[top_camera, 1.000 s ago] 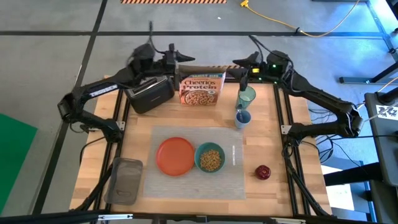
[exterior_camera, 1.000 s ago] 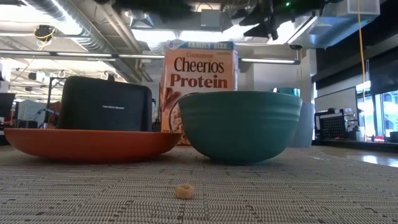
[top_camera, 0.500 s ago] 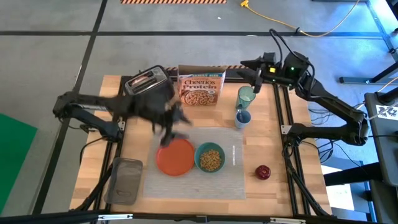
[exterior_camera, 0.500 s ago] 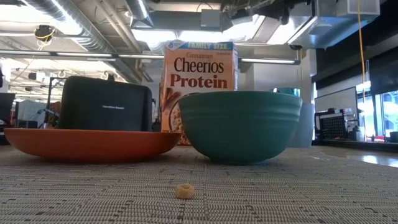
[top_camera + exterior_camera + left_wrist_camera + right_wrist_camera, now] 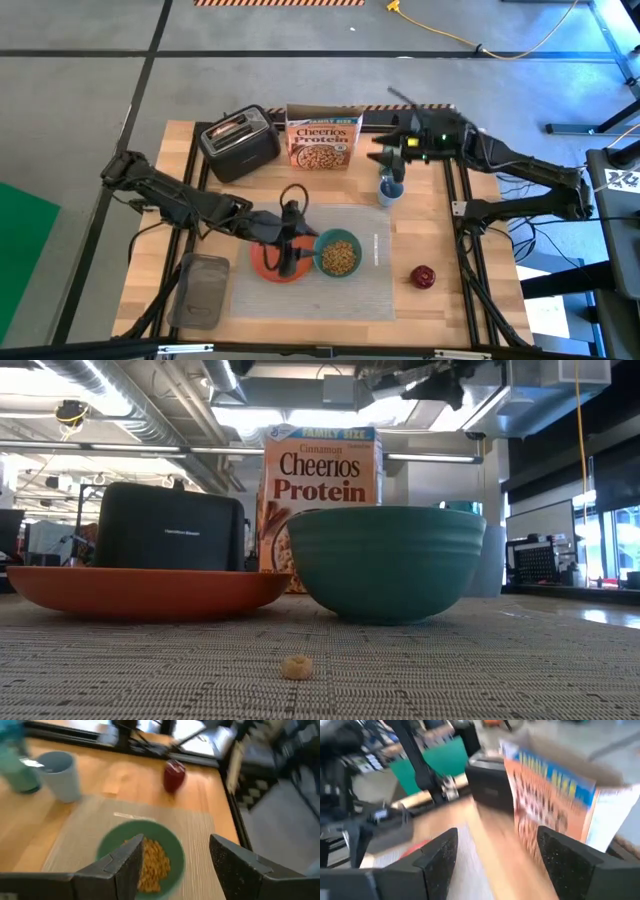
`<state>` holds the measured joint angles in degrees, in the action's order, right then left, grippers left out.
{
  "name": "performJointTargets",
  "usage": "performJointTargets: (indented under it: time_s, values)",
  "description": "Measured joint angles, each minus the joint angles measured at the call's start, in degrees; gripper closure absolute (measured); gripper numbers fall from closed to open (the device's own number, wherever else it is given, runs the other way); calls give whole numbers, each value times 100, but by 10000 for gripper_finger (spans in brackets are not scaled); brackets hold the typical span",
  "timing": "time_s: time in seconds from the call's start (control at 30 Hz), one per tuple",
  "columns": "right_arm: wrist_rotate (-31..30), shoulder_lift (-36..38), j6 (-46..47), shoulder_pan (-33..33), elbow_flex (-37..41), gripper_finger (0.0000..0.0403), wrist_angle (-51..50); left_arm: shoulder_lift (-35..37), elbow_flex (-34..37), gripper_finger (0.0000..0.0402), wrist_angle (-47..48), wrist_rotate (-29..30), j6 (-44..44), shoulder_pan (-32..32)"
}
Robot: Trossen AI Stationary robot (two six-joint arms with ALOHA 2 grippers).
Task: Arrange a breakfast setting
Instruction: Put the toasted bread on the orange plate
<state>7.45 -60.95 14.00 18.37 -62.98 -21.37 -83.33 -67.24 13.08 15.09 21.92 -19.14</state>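
Observation:
A pale ribbed placemat [image 5: 370,290] lies in the middle of the table. On it stand an orange plate [image 5: 262,264] and a teal bowl [image 5: 340,255] of cereal, with a thin white strip to the bowl's right. A red apple [image 5: 423,276] rests on the wood at the right. My left gripper [image 5: 298,243] hovers open and empty over the plate, facing the bowl [image 5: 142,855]. My right gripper [image 5: 392,152] hovers open over the place of the green tumbler [image 5: 15,765], which it hides in the high view. No toast shows.
A black toaster [image 5: 240,143] and a Cheerios box [image 5: 325,142] stand at the back. A pale blue cup [image 5: 390,188] stands beside the tumbler. A grey tray [image 5: 200,290] lies at the front left. One loose cereal ring [image 5: 295,667] lies on the mat.
My left gripper has swung fast from the toaster at the back toward the table's near edge and now hangs over the orange plate. My right gripper has come from the back edge a little toward the near edge, over the tumbler. No task thing has moved.

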Motion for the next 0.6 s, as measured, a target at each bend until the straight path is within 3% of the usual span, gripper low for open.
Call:
performJointTargets:
  time_s: [0.13, 0.27, 0.43, 0.6]
  values:
    - [-688, 73, 713, -554, 0, 179, -558, 194, -23, 184, 75, 335, 1076, 199]
    - [-781, 262, 971, -957, -106, 214, -614, 655, -287, 184, 506, 431, 1391, 382]
    - [-787, 362, 958, -1295, -619, 250, -561, 1253, -913, 184, 1732, 1345, 1400, 649]
    - [-794, 357, 958, -1353, -796, 276, -573, 1499, -1434, 184, 3502, 1550, 1405, 1333]
